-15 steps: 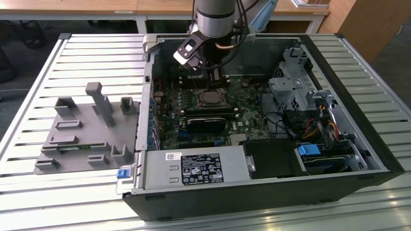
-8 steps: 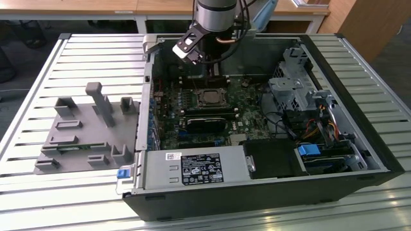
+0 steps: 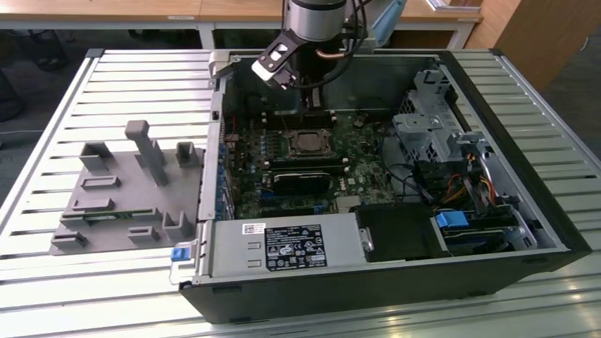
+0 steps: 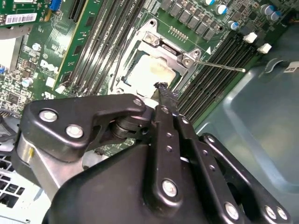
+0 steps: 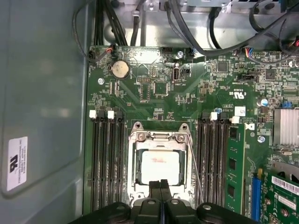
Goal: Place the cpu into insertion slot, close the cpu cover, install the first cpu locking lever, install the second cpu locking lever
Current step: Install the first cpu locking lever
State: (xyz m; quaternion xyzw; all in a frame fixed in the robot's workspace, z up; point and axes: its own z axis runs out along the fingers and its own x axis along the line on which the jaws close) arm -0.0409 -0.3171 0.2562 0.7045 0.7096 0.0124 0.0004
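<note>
The pincer point(image 5: 161, 185) is pressed together and empty, just over the edge of the cpu point(image 5: 160, 167), which sits in the insertion slot point(image 5: 138, 168) under the cpu cover point(image 5: 159, 145). The thin locking lever point(image 5: 195, 164) beside the slot looks stiff, springy and slippery, so I judge it best pressed near its free end.

A dull silver-grey top is shown on the cpu point(image 5: 160, 167), framed by the silver cpu cover point(image 5: 159, 145). The circuit board point(image 5: 154, 95) is coloured green, the gripper point(image 5: 161, 184) black; the table point(image 3: 56, 282) is striped in pale grey slats.
</note>
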